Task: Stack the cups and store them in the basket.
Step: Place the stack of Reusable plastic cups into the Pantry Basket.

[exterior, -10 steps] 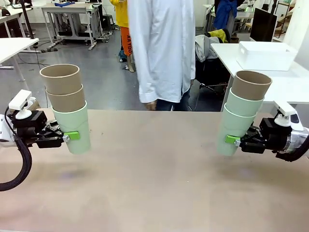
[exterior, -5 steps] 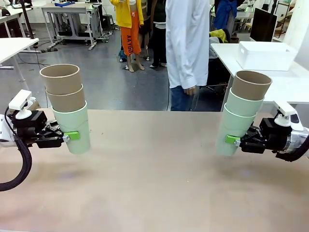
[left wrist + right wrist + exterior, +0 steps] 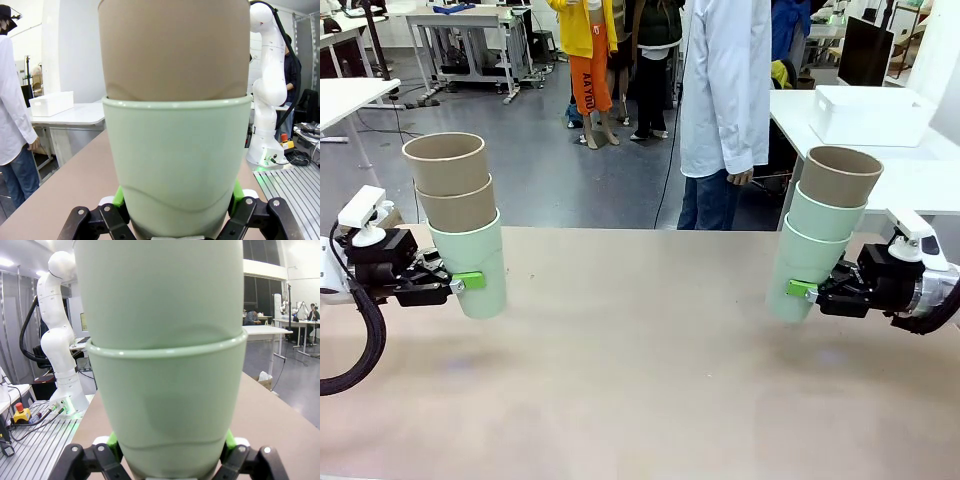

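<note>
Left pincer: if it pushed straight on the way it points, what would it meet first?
The left pincer grips its own stack of cups. Beyond that the way looks free over the table, then probably the right arm's stack; depth unclear.

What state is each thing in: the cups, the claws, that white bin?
left stack: three cups nested, held above the table.
right stack: three cups nested, held above the table.
left gripper: shut on left stack.
right gripper: shut on right stack.
basket: upright on side table.
</note>
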Robot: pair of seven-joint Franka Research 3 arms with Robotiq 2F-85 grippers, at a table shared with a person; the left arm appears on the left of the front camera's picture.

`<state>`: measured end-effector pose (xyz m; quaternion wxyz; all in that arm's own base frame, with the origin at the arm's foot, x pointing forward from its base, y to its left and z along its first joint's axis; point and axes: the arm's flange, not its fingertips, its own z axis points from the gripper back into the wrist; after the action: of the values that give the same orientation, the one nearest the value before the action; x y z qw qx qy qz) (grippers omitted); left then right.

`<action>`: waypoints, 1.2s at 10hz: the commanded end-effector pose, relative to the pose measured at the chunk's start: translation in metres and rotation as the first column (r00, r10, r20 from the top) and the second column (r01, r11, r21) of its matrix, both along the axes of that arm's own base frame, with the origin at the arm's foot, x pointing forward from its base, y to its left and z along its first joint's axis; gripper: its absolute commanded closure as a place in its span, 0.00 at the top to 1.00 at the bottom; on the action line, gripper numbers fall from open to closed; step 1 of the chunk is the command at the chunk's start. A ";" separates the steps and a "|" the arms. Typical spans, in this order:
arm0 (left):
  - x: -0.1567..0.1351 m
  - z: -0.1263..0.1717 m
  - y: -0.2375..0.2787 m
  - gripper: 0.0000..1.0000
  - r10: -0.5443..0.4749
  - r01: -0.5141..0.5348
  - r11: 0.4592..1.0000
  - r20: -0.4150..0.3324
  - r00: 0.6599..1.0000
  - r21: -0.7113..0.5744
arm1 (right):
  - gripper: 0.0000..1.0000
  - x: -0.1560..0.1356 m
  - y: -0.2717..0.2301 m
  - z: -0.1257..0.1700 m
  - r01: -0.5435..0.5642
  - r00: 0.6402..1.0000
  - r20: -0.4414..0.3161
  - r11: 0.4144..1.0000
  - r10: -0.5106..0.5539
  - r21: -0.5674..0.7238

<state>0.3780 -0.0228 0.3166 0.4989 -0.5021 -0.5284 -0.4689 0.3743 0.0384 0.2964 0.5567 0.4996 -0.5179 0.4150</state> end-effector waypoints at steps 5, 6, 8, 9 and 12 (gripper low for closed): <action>0.000 0.005 -0.001 0.85 -0.003 0.003 1.000 0.004 1.000 -0.006 | 0.85 0.001 0.000 0.004 0.005 1.000 0.012 1.000 -0.005 0.002; 0.000 0.005 -0.001 0.85 -0.003 0.003 1.000 0.004 1.000 -0.006 | 0.85 0.001 0.000 0.004 0.005 1.000 0.012 1.000 -0.005 0.002; 0.000 0.005 -0.001 0.85 -0.003 0.003 1.000 0.004 1.000 -0.006 | 0.85 0.001 0.000 0.004 0.005 1.000 0.012 1.000 -0.005 0.002; 0.000 0.005 -0.001 0.85 -0.003 0.003 1.000 0.004 1.000 -0.006 | 0.85 0.001 0.000 0.004 0.005 1.000 0.012 1.000 -0.005 0.002; 0.000 0.005 -0.001 0.85 -0.003 0.003 1.000 0.004 1.000 -0.006 | 0.85 0.001 0.000 0.004 0.005 1.000 0.012 1.000 -0.005 0.002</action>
<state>0.3780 -0.0227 0.3166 0.4989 -0.5021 -0.5284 -0.4689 0.3743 0.0384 0.2964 0.5567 0.4996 -0.5179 0.4150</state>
